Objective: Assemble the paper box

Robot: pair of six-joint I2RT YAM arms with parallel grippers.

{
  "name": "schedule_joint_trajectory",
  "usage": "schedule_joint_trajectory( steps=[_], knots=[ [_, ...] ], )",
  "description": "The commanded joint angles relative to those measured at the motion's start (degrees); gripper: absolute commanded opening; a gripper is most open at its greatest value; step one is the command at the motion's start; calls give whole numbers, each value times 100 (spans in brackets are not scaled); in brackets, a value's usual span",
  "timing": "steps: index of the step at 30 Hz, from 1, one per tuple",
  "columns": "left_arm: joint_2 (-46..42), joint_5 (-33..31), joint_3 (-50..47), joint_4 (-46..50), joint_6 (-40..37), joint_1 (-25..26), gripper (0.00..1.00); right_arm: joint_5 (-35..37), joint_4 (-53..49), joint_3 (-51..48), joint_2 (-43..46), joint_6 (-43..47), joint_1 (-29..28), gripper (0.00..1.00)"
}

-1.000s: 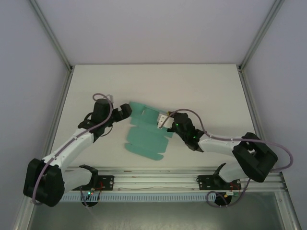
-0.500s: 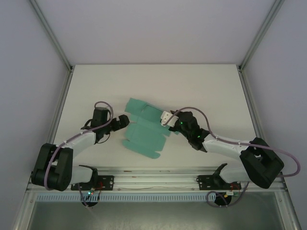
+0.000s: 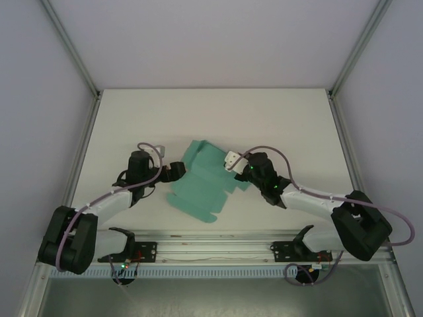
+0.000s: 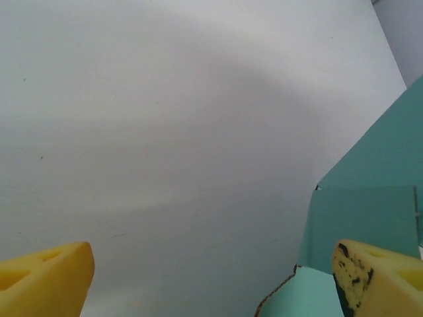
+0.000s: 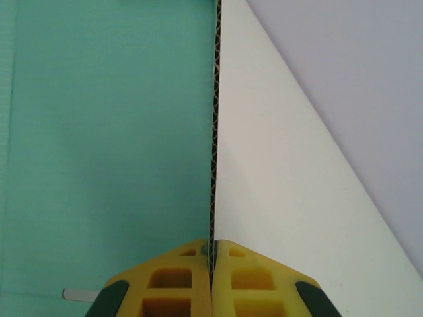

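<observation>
Left jaws wide, right jaws clamping paper box point(image 3: 198, 188) lying near-left to far-right

Teal-green paper box point(image 3: 201, 179), an unfolded die-cut sheet, sits just below the centre of the top view; its outline is notched, with flaps and creases; the lower left part lies flat, while the upper right panel appears raised; in the right wrist view its corrugated edge runs straight up the middle, teal face to the left; in the left wrist view teal panels occupy the lower right.
</observation>
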State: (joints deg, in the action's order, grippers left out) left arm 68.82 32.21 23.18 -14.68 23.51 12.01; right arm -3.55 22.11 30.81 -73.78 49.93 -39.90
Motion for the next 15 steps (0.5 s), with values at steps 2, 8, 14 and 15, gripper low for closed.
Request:
schedule_joint_trajectory(
  steps=[2,8,14,15],
  knots=[
    [-453,-1227,327,1081,-149,37,92,-331,-486,210,252,-177,44,0],
    [-923,-2466,376,1986,184,-169,96,-771,-1272,439,334,-247,236,0],
    [-950,-91,-90,329,-57,-212,81,-1062,-1658,692,142,-499,341,0],
    [-909,355,-175,-107,1,-208,79,-1080,-1665,714,110,-542,361,0]
  ],
)
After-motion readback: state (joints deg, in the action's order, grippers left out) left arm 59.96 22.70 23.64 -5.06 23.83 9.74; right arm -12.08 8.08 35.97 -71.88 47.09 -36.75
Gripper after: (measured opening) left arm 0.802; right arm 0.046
